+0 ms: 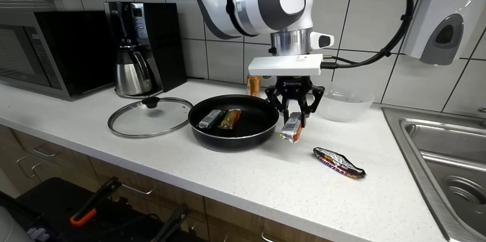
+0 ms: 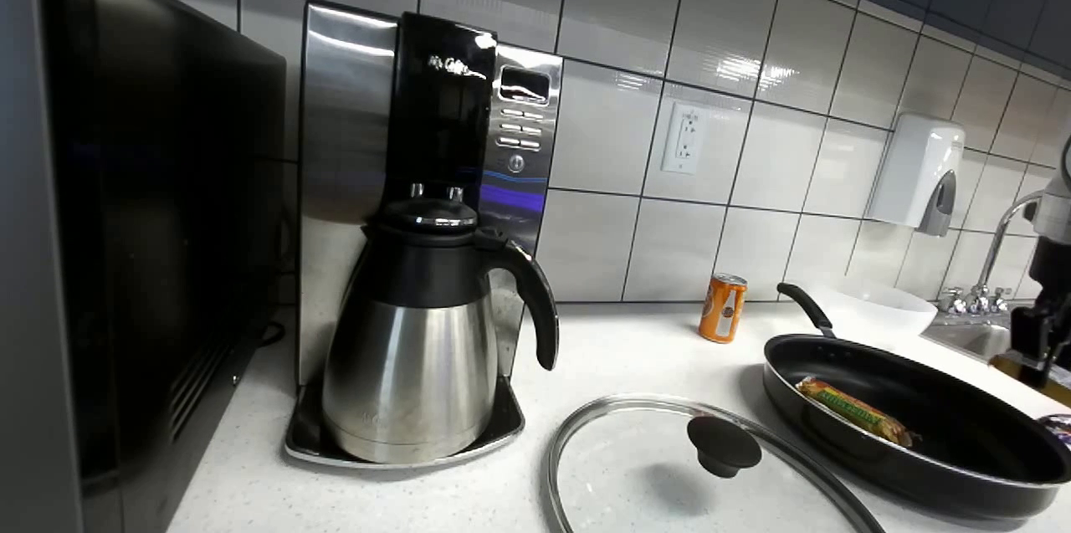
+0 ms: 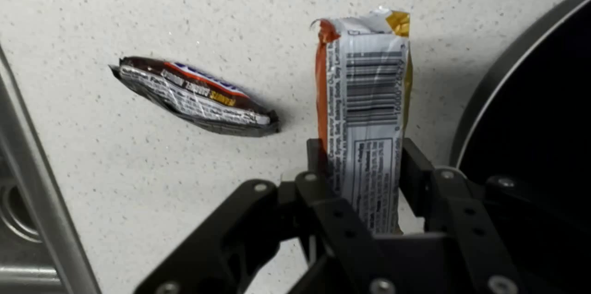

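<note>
- A silver-backed wrapped bar with an orange edge shows its barcode right of center in the wrist view.
- The tool, jaws partly apart, grips that bar by both sides, right of center in an exterior view, near the rim of a black frying pan.
- Inside the pan, near the frame's center, lie a silver-and-green bar and an orange-and-green bar.
- A brown-wrapped candy bar lies on the worktop, left of center in the wrist view.
- In an exterior view, a glass lid lies left of center, an orange can stands just above center, and a steel sink fills the lower right.
</note>
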Controlling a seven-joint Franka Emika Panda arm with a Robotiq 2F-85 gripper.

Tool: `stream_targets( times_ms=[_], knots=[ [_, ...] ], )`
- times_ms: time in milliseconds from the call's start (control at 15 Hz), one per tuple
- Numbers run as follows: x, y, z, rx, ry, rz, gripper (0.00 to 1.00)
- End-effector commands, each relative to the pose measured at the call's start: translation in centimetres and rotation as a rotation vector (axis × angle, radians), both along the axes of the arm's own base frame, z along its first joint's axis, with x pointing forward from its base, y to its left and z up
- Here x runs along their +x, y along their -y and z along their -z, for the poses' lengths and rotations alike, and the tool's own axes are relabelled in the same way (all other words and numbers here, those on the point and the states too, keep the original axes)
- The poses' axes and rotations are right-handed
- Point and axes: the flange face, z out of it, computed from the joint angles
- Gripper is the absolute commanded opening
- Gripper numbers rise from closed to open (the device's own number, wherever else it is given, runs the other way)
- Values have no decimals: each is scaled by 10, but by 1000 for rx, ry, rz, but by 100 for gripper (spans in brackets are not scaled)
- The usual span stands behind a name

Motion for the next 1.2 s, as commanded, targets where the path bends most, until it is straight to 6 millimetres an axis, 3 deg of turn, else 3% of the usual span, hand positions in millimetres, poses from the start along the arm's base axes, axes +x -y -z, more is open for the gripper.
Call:
stream_targets(
  times_ms=[0,667,1133],
  knots=[
    [22,-24,-14,-23,1,-33,17],
    [74,-98,-11,-8,14,-193,17],
    [85,-142,19,25,-52,-289,17]
  ],
)
